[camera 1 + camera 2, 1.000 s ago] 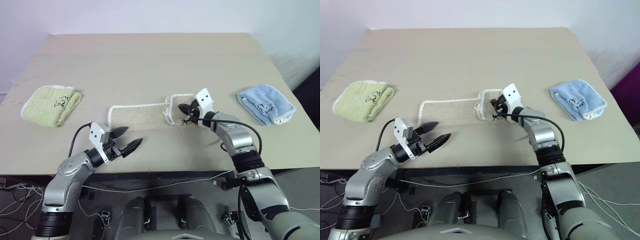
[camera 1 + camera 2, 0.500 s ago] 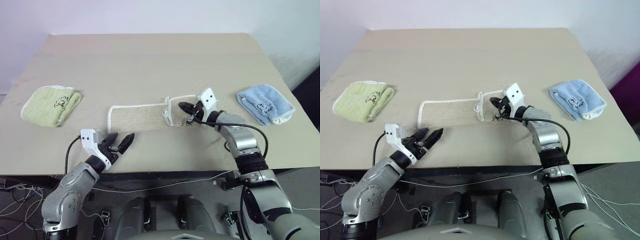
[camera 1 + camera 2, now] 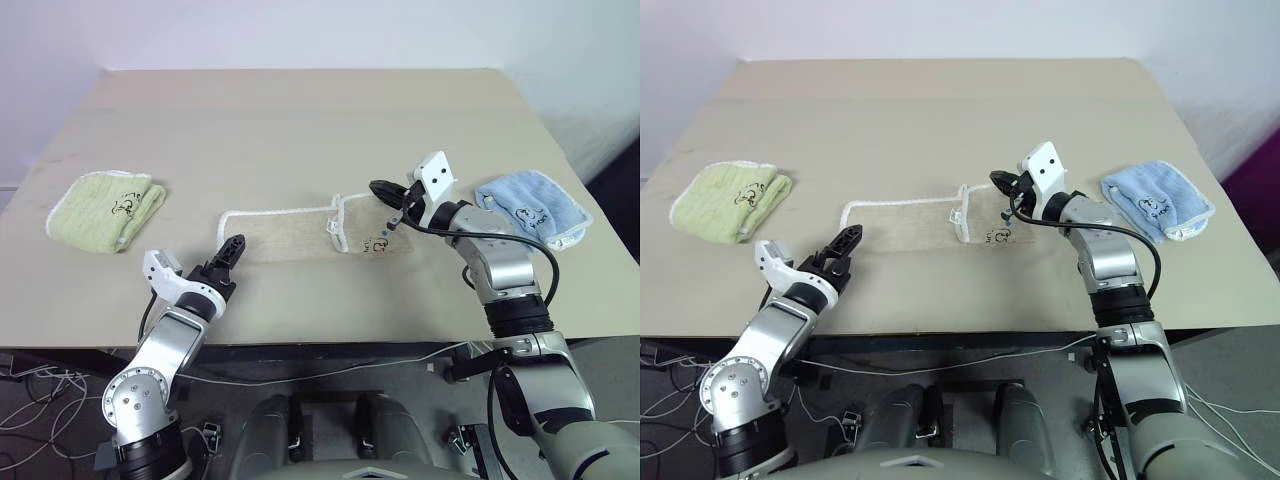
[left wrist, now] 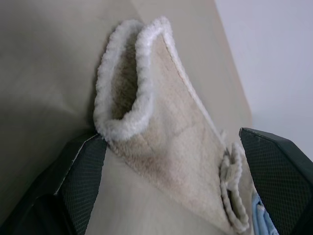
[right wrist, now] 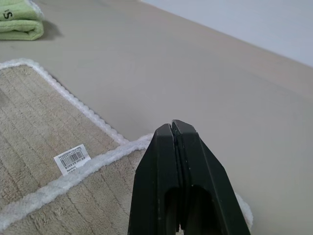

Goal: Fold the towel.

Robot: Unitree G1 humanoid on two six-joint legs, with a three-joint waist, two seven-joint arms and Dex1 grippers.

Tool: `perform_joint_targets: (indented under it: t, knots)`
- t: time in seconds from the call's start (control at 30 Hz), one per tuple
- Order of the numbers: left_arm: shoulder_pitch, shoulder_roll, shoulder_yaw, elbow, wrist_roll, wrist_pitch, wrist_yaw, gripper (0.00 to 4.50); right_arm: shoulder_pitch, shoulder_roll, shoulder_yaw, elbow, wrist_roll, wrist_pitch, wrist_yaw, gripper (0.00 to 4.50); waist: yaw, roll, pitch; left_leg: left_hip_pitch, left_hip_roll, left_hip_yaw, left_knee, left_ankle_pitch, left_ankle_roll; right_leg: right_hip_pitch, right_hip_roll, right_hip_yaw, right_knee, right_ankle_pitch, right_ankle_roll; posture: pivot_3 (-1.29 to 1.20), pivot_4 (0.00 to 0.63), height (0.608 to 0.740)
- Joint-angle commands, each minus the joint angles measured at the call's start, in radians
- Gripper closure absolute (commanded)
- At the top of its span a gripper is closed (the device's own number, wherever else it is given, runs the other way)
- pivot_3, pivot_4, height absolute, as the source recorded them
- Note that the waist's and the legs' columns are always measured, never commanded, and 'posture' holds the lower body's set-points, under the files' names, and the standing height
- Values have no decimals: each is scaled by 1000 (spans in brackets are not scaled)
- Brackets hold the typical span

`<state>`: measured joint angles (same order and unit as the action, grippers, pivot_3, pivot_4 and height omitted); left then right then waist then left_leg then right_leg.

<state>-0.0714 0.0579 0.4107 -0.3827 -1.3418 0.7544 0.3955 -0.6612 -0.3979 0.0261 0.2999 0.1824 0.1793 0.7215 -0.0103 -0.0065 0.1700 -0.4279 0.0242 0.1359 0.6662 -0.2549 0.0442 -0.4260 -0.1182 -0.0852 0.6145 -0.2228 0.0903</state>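
Note:
The beige towel (image 3: 285,235) with white corded edging lies flat mid-table, its right end folded over with a dark mark (image 3: 380,243) and a white label (image 5: 72,158) showing. My left gripper (image 3: 233,249) is open at the towel's near left corner; in the left wrist view its fingers (image 4: 80,169) stand either side of the doubled edge of the towel (image 4: 166,132). My right gripper (image 3: 378,188) is shut on nothing and hovers just above the far edge of the towel's folded right end, the fingertips (image 5: 172,128) pressed together.
A light-green folded towel (image 3: 105,208) lies at the table's left, a light-blue folded towel (image 3: 530,208) at its right. The table's front edge (image 3: 330,335) runs just behind my left wrist. Bare tabletop stretches beyond the beige towel.
My right gripper has risen off the towel's folded right end, staying shut. My left gripper has rolled over and swung forward to the towel's near left corner, still open.

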Motion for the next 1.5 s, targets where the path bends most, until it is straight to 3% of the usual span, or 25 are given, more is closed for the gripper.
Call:
perform_joint_targets:
  t: [0.03, 0.1, 0.2, 0.57, 0.73, 0.9, 1.07, 1.3, 1.5]
  knots:
    - [-21, 18, -6, 61, -4, -13, 16, 0, 5, 3, -24, -66, 18, 2, -14, 4465, 1, 0, 0, 0, 0, 0, 0, 0, 0, 0, 0, 0, 0, 0, 0, 0, 150, 740]
    - [-38, 25, -8, 79, -19, -13, 17, 0, 14, 3, -26, -80, 20, 7, -21, 4465, 2, 0, 0, 0, 0, 0, 0, 0, 0, 1, 0, 0, 0, 0, 0, 0, 150, 740]
    - [-51, 39, -8, 88, -33, -14, 16, 588, 27, 1, -31, -99, 20, 13, -32, 4500, 2, 0, 0, 0, 0, 0, 0, 0, 0, 1, 0, 0, 0, 0, 0, 0, 150, 740]
    - [-72, 71, 14, 122, -20, -70, -38, 4474, 62, 1, -24, -128, 14, 24, -54, 4500, -2, 0, 0, 0, 0, 0, 0, 0, -1, 0, 0, 0, -1, 0, 0, 0, 150, 740]
    - [-90, 86, 40, 108, -10, -133, -70, 4474, 63, -3, -26, -125, 13, 24, -55, 4500, -2, 0, 0, 0, 0, 0, 0, -1, -2, 0, 0, 0, -1, -2, -3, 0, 150, 740]
    - [-128, 216, 91, 110, 15, -159, -161, 4474, 63, -8, -32, -130, 12, 23, -60, 4500, -4, 0, 0, 0, 0, 0, -1, -1, -2, -1, 0, 0, -1, -2, -3, 0, 150, 740]
    - [-162, 377, 77, 99, 68, -140, -363, 4474, 55, -15, -40, -113, 7, 13, -73, 4500, -4, 0, 0, -1, 0, 1, -1, -2, -3, -2, 0, 0, -1, -2, -3, 0, 150, 740]
    - [-274, 501, -127, 74, 225, -115, -697, 4474, 52, -14, -46, -102, 1, 4, -97, 4500, -2, 0, 1, -2, -1, 1, -2, -2, -4, -2, 0, 0, -1, -1, -3, 0, 150, 740]
    - [-412, 469, -379, 114, 449, -142, -869, 4474, 76, -15, -57, -132, 4, 9, -124, 4500, -4, 0, 1, -2, -1, 2, -3, -1, -4, -2, 1, 0, -2, 0, 0, 0, 150, 740]
